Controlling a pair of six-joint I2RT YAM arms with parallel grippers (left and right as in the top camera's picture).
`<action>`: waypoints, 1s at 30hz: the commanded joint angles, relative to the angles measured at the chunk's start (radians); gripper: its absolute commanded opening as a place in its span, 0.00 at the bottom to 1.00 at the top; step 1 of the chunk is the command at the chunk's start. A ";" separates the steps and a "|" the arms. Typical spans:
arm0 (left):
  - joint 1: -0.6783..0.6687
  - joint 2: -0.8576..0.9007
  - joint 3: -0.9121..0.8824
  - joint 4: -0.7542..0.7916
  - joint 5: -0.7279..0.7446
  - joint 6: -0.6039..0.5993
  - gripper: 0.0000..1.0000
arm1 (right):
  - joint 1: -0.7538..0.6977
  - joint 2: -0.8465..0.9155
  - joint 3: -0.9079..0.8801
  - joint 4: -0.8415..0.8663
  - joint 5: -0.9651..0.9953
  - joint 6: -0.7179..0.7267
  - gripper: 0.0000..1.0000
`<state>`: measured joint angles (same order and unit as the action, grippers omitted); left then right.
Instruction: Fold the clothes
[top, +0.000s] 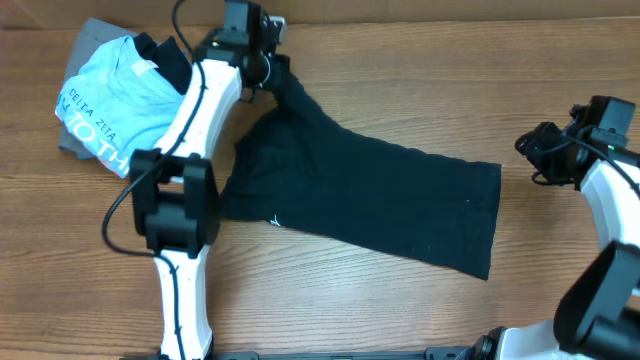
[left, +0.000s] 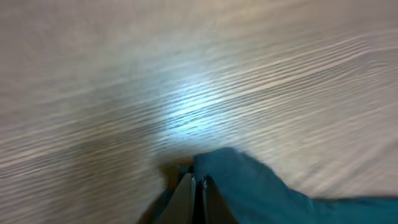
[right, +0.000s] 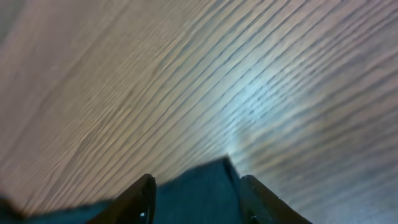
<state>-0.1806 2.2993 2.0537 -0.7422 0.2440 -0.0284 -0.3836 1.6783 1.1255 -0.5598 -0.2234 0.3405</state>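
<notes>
The dark navy T-shirt (top: 370, 195) lies spread across the middle of the wooden table, with a small white mark near its lower left. My left gripper (top: 270, 75) is at the shirt's far-left corner, shut on that fabric and pulling it into a stretched point. In the left wrist view the jaws (left: 198, 180) are closed, with dark fabric (left: 261, 186) bunched beside them. My right gripper (top: 530, 158) is just off the shirt's right edge. In the right wrist view its fingers (right: 199, 178) are open, with a corner of the shirt (right: 199, 199) between them.
A light blue T-shirt with white lettering (top: 110, 100) lies on a grey garment (top: 85, 40) at the far left of the table. Bare wood (top: 420, 80) runs behind the shirt. The left arm's white links pass just left of the shirt.
</notes>
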 joint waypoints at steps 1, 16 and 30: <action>0.003 -0.085 0.031 -0.034 0.019 -0.020 0.04 | 0.003 0.069 -0.010 0.030 0.021 0.012 0.46; 0.002 -0.135 0.031 -0.170 0.007 0.007 0.04 | 0.080 0.186 -0.010 0.072 -0.025 -0.052 0.52; 0.001 -0.135 0.030 -0.209 0.008 0.051 0.04 | 0.135 0.260 -0.010 0.077 0.095 -0.023 0.29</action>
<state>-0.1814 2.1967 2.0624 -0.9493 0.2508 -0.0044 -0.2543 1.9015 1.1187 -0.4828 -0.1532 0.3088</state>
